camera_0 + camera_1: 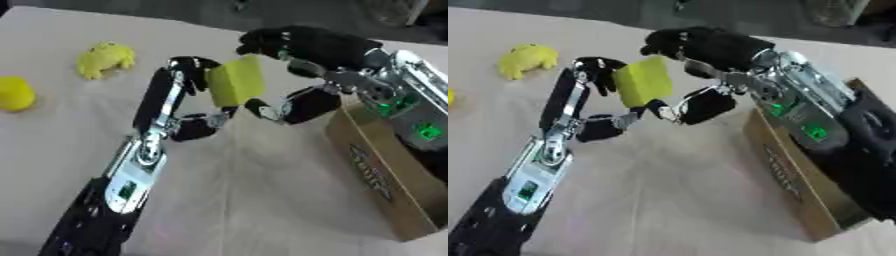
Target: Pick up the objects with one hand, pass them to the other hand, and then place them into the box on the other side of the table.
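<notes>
A yellow-green block hangs above the table's middle, held by my left hand alone. My left hand comes up from the lower left and pinches the block's left side with fingertips and thumb. My right hand reaches in from the right, fingers open and stretched out above the block's top and thumb under its lower right. A yellow frog-like toy lies on the table at the far left. A round yellow object sits at the left edge. The cardboard box stands at the right, below my right forearm.
The table is covered with a pale beige cloth. Its dark far edge runs along the top of the views.
</notes>
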Robot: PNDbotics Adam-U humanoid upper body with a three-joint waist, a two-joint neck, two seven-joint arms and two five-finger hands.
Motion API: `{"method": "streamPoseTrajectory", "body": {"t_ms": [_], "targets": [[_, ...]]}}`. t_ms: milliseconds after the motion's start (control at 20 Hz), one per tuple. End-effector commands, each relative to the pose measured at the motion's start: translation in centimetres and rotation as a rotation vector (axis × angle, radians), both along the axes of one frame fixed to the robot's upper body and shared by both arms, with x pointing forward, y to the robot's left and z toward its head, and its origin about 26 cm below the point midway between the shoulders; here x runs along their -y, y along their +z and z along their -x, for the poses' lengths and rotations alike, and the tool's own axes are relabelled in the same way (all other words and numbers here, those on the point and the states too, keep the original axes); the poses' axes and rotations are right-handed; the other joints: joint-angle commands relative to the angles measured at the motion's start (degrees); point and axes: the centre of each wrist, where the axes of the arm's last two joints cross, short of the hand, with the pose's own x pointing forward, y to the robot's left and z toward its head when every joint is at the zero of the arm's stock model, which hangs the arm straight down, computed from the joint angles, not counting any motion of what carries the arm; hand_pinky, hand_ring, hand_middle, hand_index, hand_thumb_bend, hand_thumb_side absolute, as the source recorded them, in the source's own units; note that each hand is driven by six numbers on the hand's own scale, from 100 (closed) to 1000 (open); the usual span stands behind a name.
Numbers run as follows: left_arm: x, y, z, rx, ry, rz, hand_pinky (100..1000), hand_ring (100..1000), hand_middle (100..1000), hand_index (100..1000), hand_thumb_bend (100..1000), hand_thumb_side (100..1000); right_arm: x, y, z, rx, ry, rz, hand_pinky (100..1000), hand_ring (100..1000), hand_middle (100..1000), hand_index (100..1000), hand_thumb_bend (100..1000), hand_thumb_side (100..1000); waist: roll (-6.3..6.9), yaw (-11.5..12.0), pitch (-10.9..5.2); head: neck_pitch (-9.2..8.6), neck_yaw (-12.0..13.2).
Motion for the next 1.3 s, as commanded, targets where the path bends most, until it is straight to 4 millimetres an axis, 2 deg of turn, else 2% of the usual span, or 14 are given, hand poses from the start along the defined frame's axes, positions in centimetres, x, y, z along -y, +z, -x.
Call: {"method": "streamPoseTrajectory", "body": {"t_ms": [50,450,600,800,1300], "targets": [[0.33,1.28,0.22,0.052,-0.020,0.001,386,430,396,471,211,100,0.19,0.81,0.02,0.027,0.000,0.001,957,931,965,959,328,696,0.14,-0.04,-0.89,-0.57,-0.23],[0.36,1.52,0.21,0.081,-0.033,-0.008,387,430,396,470,205,100,0.34,0.43,-0.52,0.026,-0.012,0.020,955,928,964,956,337,699,0.10,0.10,-0.83,-0.34,-0.26],[0.24,1.37,0.09,0.074,-0.029,-0.010,386,430,395,470,204,100,0.37,0.31,-0.52,0.024,-0.001,0.033,954,928,964,956,351,704,0.03,0.09,-0.88,0.68,-0.06],[0.27,1.27,0.06,0.070,-0.042,-0.011,387,430,395,469,205,100,0.34,0.34,-0.53,0.026,0.000,0.024,953,923,958,956,322,694,0.08,0.20,-0.83,1.72,-0.12],[0.73,1.29,0.16,0.067,-0.085,-0.002,388,430,395,470,202,100,0.02,0.47,-0.35,0.013,0.006,-0.011,946,904,931,940,301,687,0.07,0.37,-0.74,1.60,-0.22]]}}
